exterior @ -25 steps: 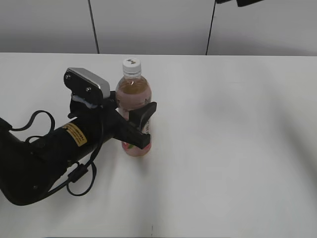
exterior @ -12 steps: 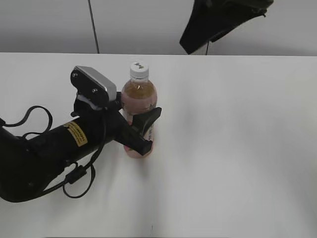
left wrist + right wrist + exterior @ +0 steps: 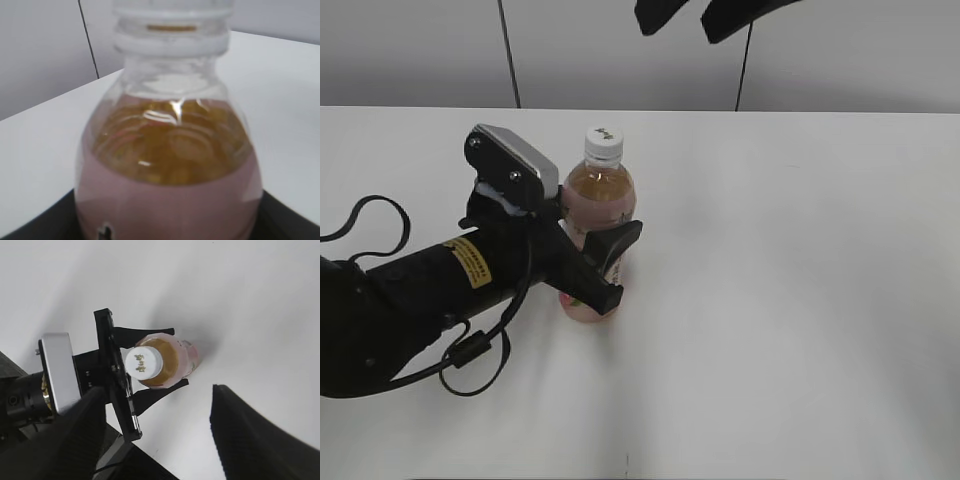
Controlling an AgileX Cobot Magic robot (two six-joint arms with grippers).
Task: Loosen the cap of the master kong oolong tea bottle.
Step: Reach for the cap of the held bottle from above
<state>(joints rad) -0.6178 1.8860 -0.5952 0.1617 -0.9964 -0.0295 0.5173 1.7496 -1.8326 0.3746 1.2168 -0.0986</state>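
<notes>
The master kong oolong tea bottle [image 3: 599, 195] stands upright on the white table, pink label mostly hidden by my left arm. Its white cap [image 3: 604, 141] is on the neck. My left gripper [image 3: 603, 262] is shut on the bottle's body, a black finger on each side. The left wrist view shows the bottle's shoulder [image 3: 170, 165] close up. My right gripper [image 3: 695, 15] is open and empty, high above the bottle at the top edge. In the right wrist view I look down on the cap [image 3: 143, 363] and bottle [image 3: 175, 360], between the blurred finger pads [image 3: 157, 435].
The white table [image 3: 800, 280] spreads to the right and front of the bottle. A grey wall with dark seams [image 3: 508, 50] runs along its far edge. My left arm with its cable [image 3: 470, 350] covers the left front of the table.
My right gripper has moved leftward above the bottle, along the top edge of the view. The left arm and the held bottle have barely shifted.
</notes>
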